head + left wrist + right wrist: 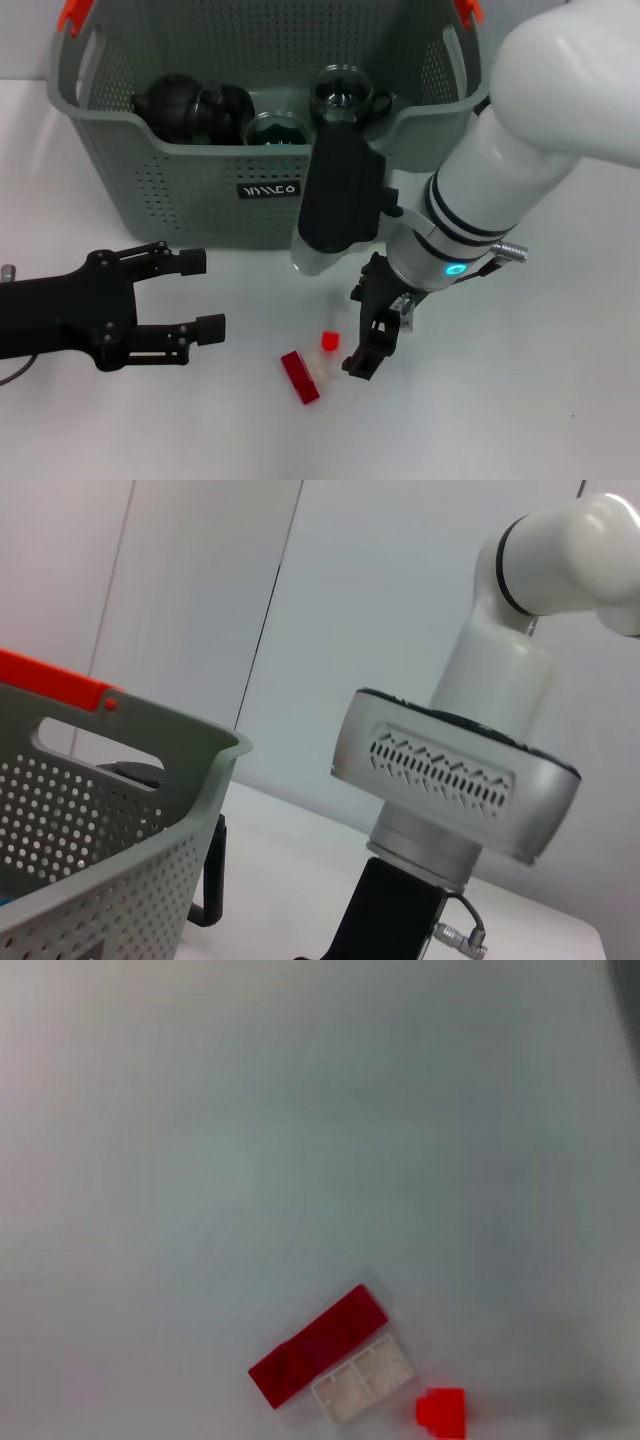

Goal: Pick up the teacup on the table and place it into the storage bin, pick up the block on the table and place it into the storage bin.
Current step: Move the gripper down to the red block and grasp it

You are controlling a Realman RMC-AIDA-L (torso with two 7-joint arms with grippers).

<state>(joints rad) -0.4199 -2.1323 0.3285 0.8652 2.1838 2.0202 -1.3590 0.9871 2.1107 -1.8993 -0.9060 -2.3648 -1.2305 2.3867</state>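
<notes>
block pickup pending: risk of a partial or skewed grasp

the storage bin stands at the far side of the table, already holding dark teaware and a glass teacup; the cup half of the task looks done.

the right gripper hangs low, just beside the block, fingers pointing down. how far its jaws are parted i cannot tell. the left gripper rests over the table in front of the bin, jaws spread, grasping nothing.

the block lies on the table in front of the bin. it appears to be several pieces: a long red bar, a white piece touching it, and a small red cube just beside. likely faults:
- jaws closing on one piece only, leaving the rest.
- fingers landing on the bar's edge, flicking it away.
- a loose piece dropping during the lift over the bin wall.
</notes>
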